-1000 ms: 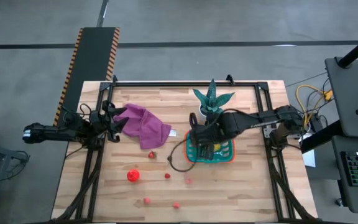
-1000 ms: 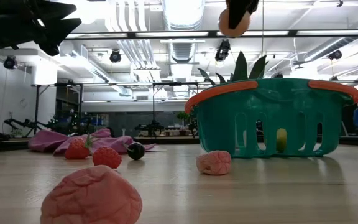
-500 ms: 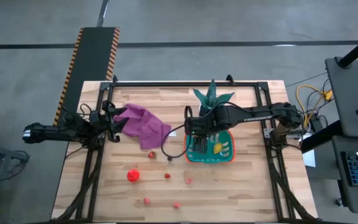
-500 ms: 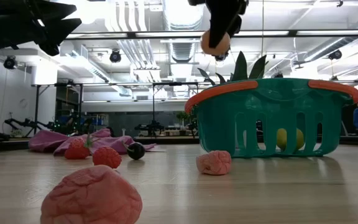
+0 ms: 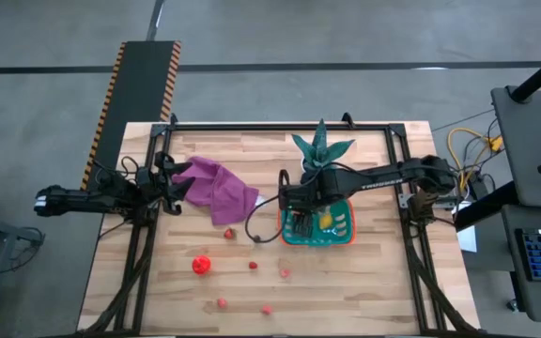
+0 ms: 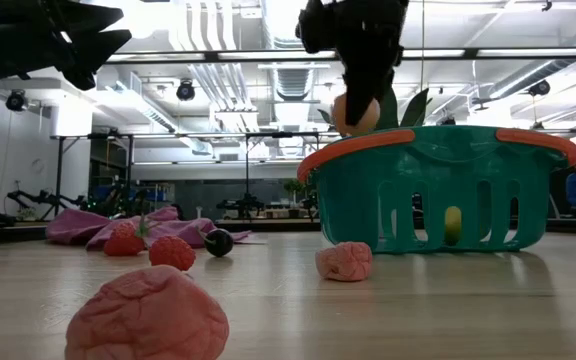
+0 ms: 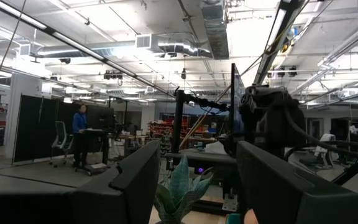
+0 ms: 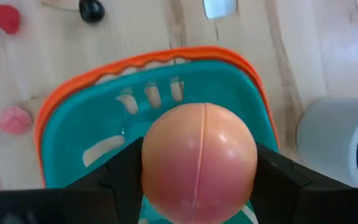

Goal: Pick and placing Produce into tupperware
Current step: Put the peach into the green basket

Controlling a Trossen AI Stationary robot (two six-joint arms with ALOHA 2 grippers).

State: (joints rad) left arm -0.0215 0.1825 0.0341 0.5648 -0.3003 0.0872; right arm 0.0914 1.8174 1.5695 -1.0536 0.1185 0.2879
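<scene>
Teal tupperware (image 8: 104,134) with orange rim, peach-orange fruit (image 8: 199,163), purple cloth (image 5: 219,188)

Right gripper (image 6: 356,100) fingers point down, clamped; left gripper (image 5: 169,181) hovers, fingers parted.

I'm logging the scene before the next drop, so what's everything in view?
Tupperware: one, teal with orange rim, right of table centre.
Peach: one, peach-orange, held above the tupperware's rim.
Yellow piece: one, inside the tupperware.
Loose produce: six, red or pink, scattered left of the tupperware.
Dark piece: one, beside the tupperware.
Cloth: one, purple, table's left.
Plant: one, green, white pot, behind the tupperware.
Person: one, far off in the room.
Left gripper: open, by the cloth.
Right gripper: shut on the peach.
</scene>
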